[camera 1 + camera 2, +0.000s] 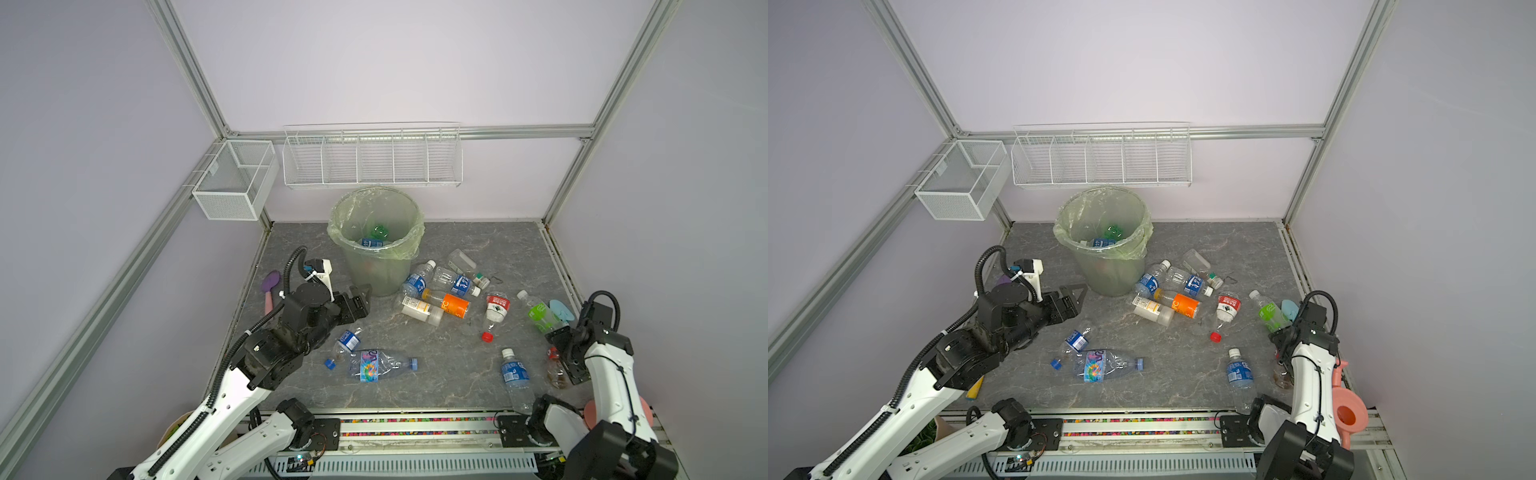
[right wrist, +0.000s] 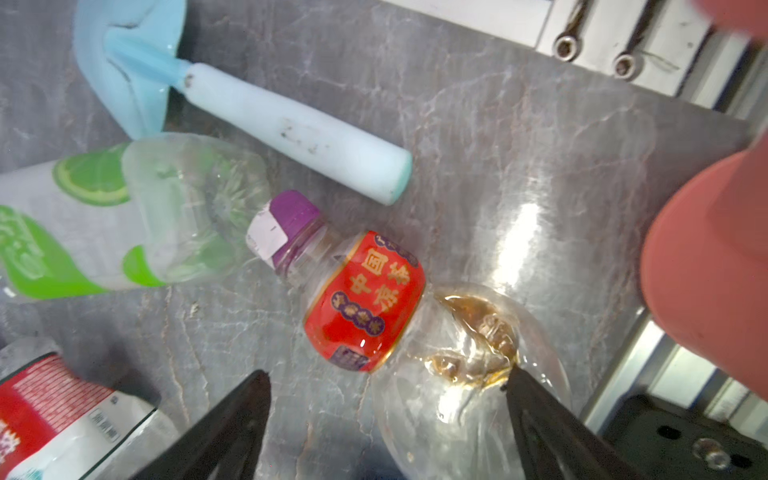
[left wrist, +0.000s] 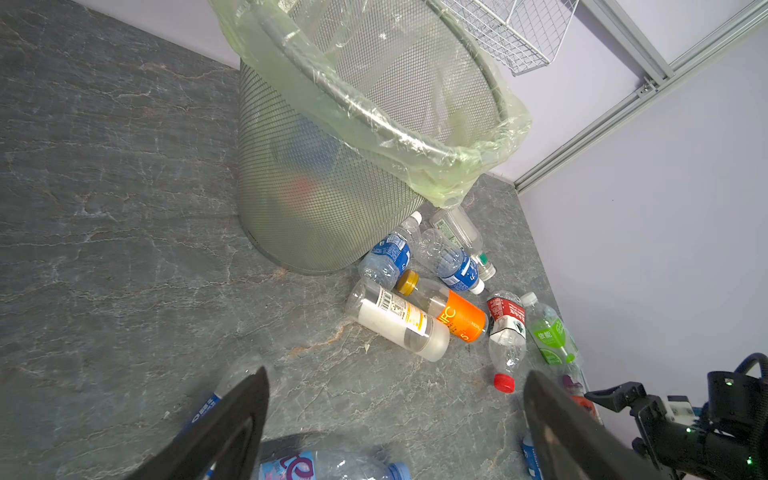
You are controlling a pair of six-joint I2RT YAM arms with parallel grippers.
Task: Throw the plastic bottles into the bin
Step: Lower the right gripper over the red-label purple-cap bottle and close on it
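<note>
Left gripper [image 3: 395, 419]: dark fingers [image 3: 232, 428] spread wide, gripping nothing, grey table [image 3: 104, 208] below. Bin [image 3: 316, 208] just beyond, mesh wall, green bag [image 3: 415, 137] folded over rim; blurred blue and red shapes through wall, perhaps bottles. At bin foot: blue-label bottle [image 3: 388, 255] against wall, second blue-label bottle [image 3: 455, 268] beside it, clear bottle [image 3: 459, 228] behind. Orange-label bottle [image 3: 457, 316] touching white-label bottle [image 3: 395, 320]. Red-label bottle [image 3: 505, 324], red cap [image 3: 504, 382] at neck end; green-label bottle [image 3: 548, 336] alongside. Multicoloured bottle [image 3: 332, 467] lying under gripper. Wire basket [image 3: 511, 37] on wall
</note>
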